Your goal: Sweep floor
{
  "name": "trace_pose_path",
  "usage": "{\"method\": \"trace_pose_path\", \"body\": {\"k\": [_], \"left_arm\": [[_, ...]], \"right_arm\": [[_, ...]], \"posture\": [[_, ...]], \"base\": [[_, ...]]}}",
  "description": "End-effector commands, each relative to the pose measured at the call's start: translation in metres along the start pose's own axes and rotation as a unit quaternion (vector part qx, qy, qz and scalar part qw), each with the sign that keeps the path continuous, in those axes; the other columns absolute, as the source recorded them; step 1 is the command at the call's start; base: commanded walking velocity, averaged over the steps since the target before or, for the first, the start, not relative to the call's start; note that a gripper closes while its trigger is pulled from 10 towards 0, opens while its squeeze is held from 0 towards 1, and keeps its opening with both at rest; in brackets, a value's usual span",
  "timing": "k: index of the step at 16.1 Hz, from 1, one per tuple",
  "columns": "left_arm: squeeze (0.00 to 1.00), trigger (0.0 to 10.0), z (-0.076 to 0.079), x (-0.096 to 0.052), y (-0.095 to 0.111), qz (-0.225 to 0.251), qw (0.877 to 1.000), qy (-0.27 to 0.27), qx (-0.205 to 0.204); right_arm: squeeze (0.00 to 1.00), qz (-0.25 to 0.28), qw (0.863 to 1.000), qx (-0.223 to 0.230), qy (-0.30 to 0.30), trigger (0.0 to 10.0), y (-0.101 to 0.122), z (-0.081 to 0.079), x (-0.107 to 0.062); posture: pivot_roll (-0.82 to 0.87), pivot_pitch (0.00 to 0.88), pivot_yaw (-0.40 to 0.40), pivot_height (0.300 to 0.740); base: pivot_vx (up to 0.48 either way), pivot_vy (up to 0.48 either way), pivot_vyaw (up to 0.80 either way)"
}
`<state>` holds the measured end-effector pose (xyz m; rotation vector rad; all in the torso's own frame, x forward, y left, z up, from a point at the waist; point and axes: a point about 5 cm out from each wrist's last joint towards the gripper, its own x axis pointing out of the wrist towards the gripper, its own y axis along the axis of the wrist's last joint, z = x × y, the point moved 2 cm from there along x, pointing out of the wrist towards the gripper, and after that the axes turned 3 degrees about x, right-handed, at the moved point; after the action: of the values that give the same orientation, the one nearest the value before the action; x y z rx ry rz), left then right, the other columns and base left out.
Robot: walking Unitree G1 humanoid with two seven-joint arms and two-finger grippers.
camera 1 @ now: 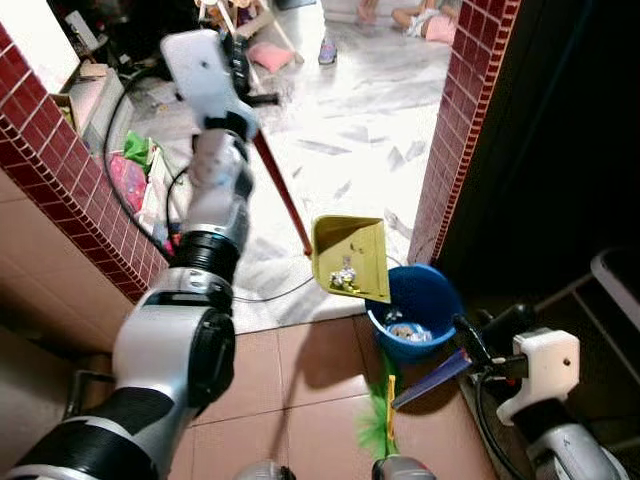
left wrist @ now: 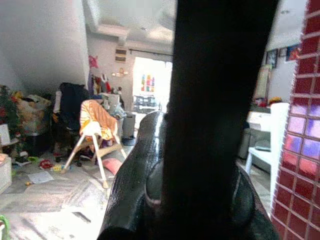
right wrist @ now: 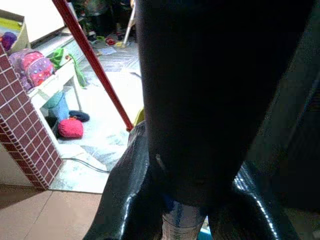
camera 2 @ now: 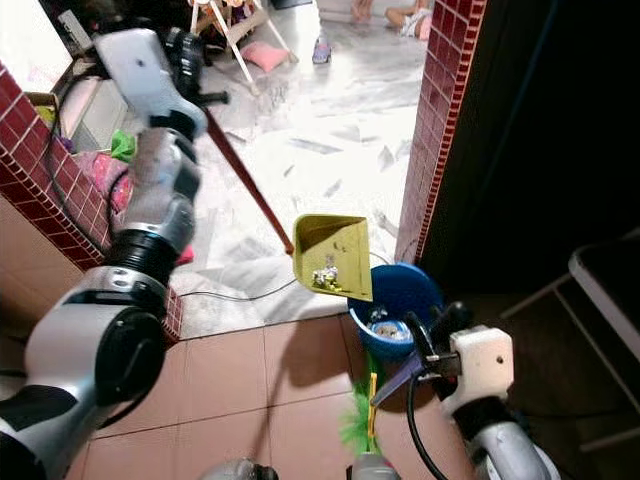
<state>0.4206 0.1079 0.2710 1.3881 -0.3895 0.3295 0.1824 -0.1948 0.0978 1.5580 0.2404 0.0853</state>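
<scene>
My left arm is raised high, and its gripper (camera 1: 243,75) is shut on the top of a long red handle (camera 1: 283,195). That handle runs down to a yellow dustpan (camera 1: 350,250), which hangs tilted over a blue bucket (camera 1: 432,292). Bits of litter (camera 1: 344,278) lie at the pan's lower edge, and more litter (camera 1: 405,330) is inside the bucket. Low at the right, my right gripper (camera 1: 468,345) is shut on a purple broom handle (camera 1: 432,378). The broom's green bristles (camera 1: 378,420) rest on the terracotta floor tiles. The red handle (right wrist: 90,55) also crosses the right wrist view.
Red-tiled pillars stand at the left (camera 1: 60,170) and right (camera 1: 465,120) of the doorway to a white marble floor (camera 1: 350,130). A black cable (camera 1: 270,295) crosses the threshold. A pink backpack (camera 1: 128,180) sits at the left, a white rack (camera 1: 615,290) at the right, and a person's legs (camera 1: 420,15) far back.
</scene>
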Motion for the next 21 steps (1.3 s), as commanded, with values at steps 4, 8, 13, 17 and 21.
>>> {"method": "trace_pose_path", "body": {"k": [4, 8, 13, 17, 21], "left_arm": [[0.0, 10.0, 0.018, 0.007, 0.024, 0.064, 0.998, -0.025, 0.003], [0.0, 10.0, 0.045, 0.002, 0.022, 0.072, 0.995, -0.066, -0.009], [0.0, 10.0, 0.081, -0.009, 0.025, 0.095, 0.983, -0.153, -0.015], [0.0, 10.0, 0.123, -0.041, 0.014, 0.092, 0.948, -0.303, -0.027], [0.0, 10.0, 0.132, -0.064, 0.004, 0.096, 0.912, -0.399, 0.008]], "right_arm": [[0.0, -0.018, 0.999, 0.027, -0.011, 10.0, -0.006, -0.006, -0.008], [0.0, -0.019, 1.0, 0.02, -0.003, 10.0, -0.011, -0.015, -0.007], [0.0, -0.012, 1.0, 0.013, -0.01, 10.0, -0.008, -0.01, -0.005], [0.0, -0.006, 1.0, 0.005, -0.003, 10.0, -0.007, -0.011, 0.002], [0.0, -0.001, 1.0, -0.002, 0.001, 10.0, -0.006, -0.008, 0.007]], "posture": [[-0.33, 0.077, 0.19, 0.74], [-0.32, 0.08, 0.2, 0.74], [-0.32, 0.075, 0.196, 0.74], [-0.31, 0.063, 0.186, 0.74], [-0.3, 0.045, 0.176, 0.74]], "base": [[0.0, 0.0, 0.0], [0.0, 0.0, 0.0], [0.0, 0.0, 0.0], [0.0, 0.0, 0.0], [0.0, 0.0, 0.0]]}}
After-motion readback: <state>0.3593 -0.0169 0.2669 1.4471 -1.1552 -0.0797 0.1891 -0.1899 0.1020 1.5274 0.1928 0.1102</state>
